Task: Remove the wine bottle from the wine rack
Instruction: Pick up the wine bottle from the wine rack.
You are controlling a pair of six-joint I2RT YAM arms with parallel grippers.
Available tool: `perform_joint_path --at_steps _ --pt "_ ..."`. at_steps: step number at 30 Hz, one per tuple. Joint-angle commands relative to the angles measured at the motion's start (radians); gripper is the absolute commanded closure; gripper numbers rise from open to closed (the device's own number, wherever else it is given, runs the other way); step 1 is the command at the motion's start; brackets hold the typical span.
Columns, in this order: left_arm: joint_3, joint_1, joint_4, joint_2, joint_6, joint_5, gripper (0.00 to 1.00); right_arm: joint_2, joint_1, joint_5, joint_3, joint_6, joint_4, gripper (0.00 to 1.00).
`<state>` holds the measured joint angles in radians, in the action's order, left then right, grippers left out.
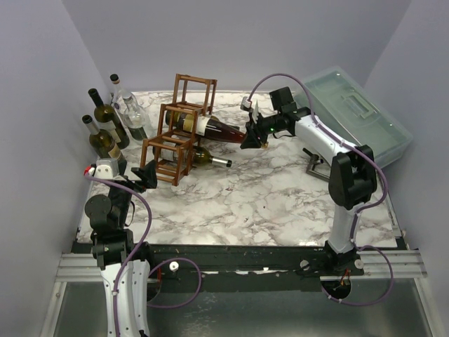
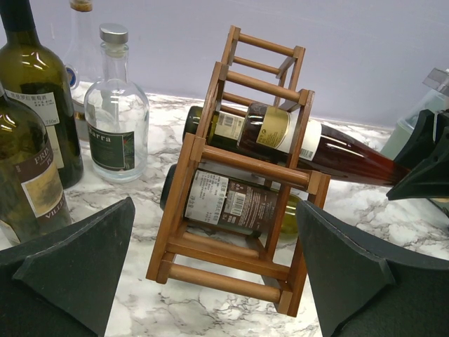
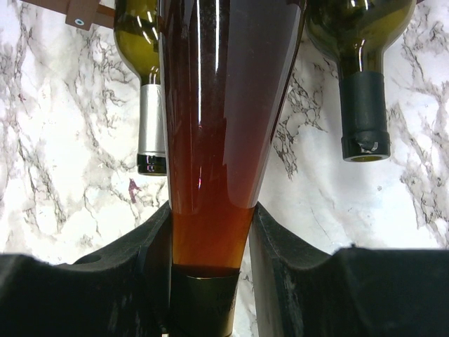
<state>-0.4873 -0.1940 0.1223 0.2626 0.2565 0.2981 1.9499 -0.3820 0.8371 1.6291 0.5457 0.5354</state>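
The reddish-brown wooden wine rack [image 1: 173, 137] stands at the back left of the marble table. A wine bottle [image 1: 219, 129] of amber-red liquid lies in its middle tier, neck pointing right and slightly down. My right gripper [image 1: 255, 137] is shut on that neck. In the right wrist view both black fingers [image 3: 144, 267] press the neck [image 3: 209, 210] just above its dark capsule. My left gripper [image 1: 146, 174] hangs open just in front of the rack's lowest cell [image 2: 231, 246]. Nothing lies between its pads [image 2: 77, 267].
A green bottle [image 1: 208, 158] with a silver capsule lies in the bottom cell. Another green bottle [image 2: 210, 121] lies behind the held one. Several upright bottles [image 1: 106, 121] stand left of the rack. A clear plastic box [image 1: 354, 111] sits back right, a grey tool [image 1: 316, 165] beside it.
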Motion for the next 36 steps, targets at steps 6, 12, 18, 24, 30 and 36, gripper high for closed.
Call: perform_joint_path --at_steps 6,12,18,24,30,36 --pt "0.009 0.0 0.009 -0.002 -0.013 -0.014 0.01 -0.171 0.012 0.235 -0.005 0.02 -0.269 1.0" --pt "0.01 -0.001 0.009 0.0 -0.014 -0.014 0.01 -0.178 0.012 0.232 -0.048 -0.013 -0.314 1.0" --pt "0.011 -0.001 0.008 0.002 -0.014 -0.016 0.01 -0.17 0.013 0.229 -0.106 -0.108 -0.403 1.0" --pt "0.011 0.001 0.003 0.0 -0.009 0.01 0.01 -0.164 0.012 0.23 -0.157 -0.252 -0.515 1.0" --pt "0.019 0.0 -0.043 0.003 0.01 0.105 0.01 -0.161 0.013 0.23 -0.153 -0.307 -0.523 1.0" --pt "0.023 0.002 -0.063 0.003 0.025 0.132 0.01 -0.176 0.024 0.243 -0.163 -0.322 -0.504 1.0"
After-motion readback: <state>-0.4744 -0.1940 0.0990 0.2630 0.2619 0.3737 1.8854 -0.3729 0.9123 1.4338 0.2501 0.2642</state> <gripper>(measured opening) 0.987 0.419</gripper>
